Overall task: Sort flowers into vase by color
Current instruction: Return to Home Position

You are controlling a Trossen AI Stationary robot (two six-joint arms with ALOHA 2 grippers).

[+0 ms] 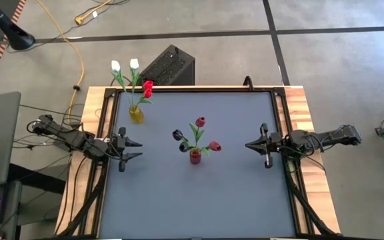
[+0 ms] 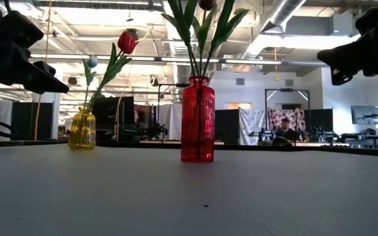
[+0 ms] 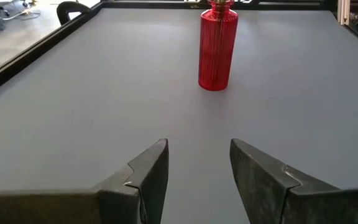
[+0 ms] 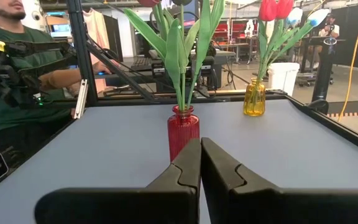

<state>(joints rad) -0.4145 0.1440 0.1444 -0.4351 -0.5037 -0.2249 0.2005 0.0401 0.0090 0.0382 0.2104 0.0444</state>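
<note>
Red ribbed glass, the red vase [image 1: 195, 157] stands upright near the middle of the table. Bare grey mat [image 1: 199, 200] lies open all round it. The widest free stretch runs toward 6 o'clock in the high view, down to the near edge. A black rail [image 1: 280, 120] and a wooden border [image 1: 309, 110] close the mat at 3 and 9 o'clock.

The flowers [image 1: 200, 122] in this vase fan out on long green stems with broad leaves. Two heads are red, at 12 and 3 o'clock of the vase's mouth. Two are near-black, at about 10 o'clock.

The yellow vase [image 1: 136, 115] stands at about 10 o'clock of the red one, well apart, near the far left corner. It holds two white heads and two bright red heads, all leaning out beyond the far edge.

The left gripper [image 1: 139, 149] hangs at 9 o'clock of the red vase, just inside the left rail. It slants down toward the vase, with its fingers spread apart and nothing between them. The right gripper [image 1: 248, 145] hangs at 3 o'clock, near the right rail, level, with its fingers pressed together on nothing. Both are raised clear of the mat and well apart from the vases.

A black box [image 1: 169, 67] sits on the floor past the far edge. A person [image 4: 17, 81] in a green shirt sits beyond the left side.
</note>
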